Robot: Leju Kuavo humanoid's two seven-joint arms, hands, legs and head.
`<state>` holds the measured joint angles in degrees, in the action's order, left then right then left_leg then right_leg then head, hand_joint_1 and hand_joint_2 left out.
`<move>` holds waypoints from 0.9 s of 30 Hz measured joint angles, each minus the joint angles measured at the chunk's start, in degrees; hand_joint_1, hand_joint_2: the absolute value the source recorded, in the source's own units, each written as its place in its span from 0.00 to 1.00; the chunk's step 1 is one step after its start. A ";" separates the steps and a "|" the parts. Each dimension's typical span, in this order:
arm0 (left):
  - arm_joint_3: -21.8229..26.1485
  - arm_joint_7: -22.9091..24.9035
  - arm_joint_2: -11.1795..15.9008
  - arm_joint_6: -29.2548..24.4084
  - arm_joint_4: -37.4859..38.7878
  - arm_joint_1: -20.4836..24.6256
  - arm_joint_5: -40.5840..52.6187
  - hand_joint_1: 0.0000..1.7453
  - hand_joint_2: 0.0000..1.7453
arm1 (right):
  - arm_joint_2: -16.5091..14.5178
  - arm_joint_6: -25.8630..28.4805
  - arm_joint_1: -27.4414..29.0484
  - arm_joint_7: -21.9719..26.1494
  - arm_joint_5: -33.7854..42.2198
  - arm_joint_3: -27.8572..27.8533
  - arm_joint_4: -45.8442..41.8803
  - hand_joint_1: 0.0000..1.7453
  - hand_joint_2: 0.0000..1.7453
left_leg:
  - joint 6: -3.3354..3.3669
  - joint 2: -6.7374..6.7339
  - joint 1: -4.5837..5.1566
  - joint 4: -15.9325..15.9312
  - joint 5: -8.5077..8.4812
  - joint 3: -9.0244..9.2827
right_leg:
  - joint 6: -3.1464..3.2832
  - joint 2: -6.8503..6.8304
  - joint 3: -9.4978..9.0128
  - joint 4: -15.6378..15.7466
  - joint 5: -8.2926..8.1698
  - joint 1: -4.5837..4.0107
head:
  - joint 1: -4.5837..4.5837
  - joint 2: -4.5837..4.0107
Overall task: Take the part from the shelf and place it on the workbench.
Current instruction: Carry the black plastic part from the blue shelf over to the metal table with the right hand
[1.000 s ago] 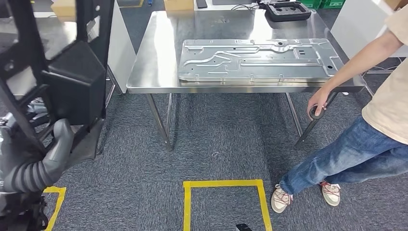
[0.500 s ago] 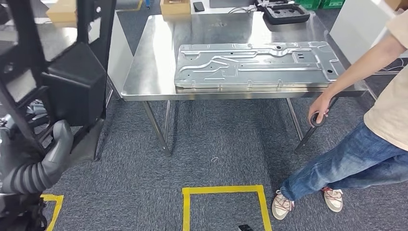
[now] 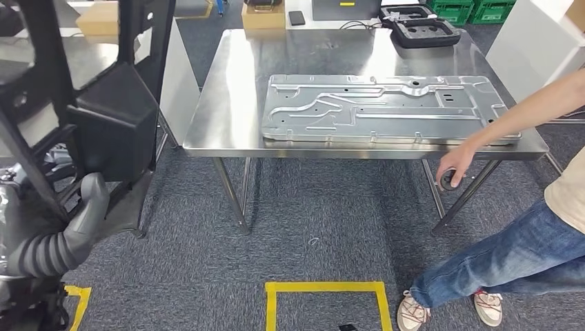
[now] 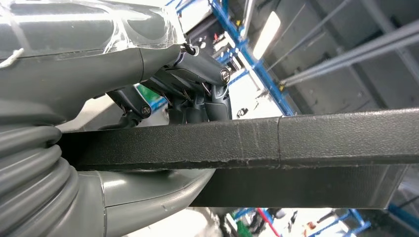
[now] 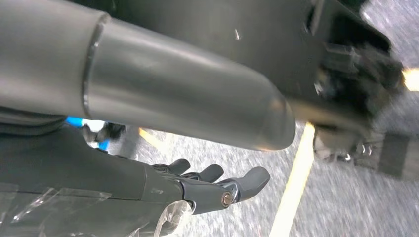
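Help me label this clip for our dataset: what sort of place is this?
Probably a factory or workshop floor: a stainless steel workbench carrying a stamped metal panel, yellow floor tape marking a square, and green crates behind.

Workbench (image 3: 227, 103): shiny smooth steel. Panel (image 3: 386, 107) on it: stamped metal, duller sheen. Part (image 3: 110, 127): matt black, grainy plastic. Floor (image 3: 310, 221): rough grey carpet.
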<state>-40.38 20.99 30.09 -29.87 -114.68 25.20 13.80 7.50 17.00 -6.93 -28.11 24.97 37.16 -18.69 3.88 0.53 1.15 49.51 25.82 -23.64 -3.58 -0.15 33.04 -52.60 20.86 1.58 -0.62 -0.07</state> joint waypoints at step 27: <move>-0.69 -1.99 -0.11 -0.27 0.13 -0.17 -1.67 1.00 1.00 | 7.64 5.86 -0.47 0.00 -0.44 1.14 -3.25 0.00 0.00 | 0.87 0.36 -0.29 0.25 -3.32 -3.51 | -0.53 0.54 3.94 -12.79 8.49 0.03 | 0.10 0.00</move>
<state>-41.07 19.00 29.98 -30.14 -114.56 25.03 12.13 15.14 22.86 -7.40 -28.11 24.52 38.30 -21.93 4.76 0.89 0.86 49.76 22.50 -27.15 -4.11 0.39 36.98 -65.39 29.34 1.60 -0.52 -0.07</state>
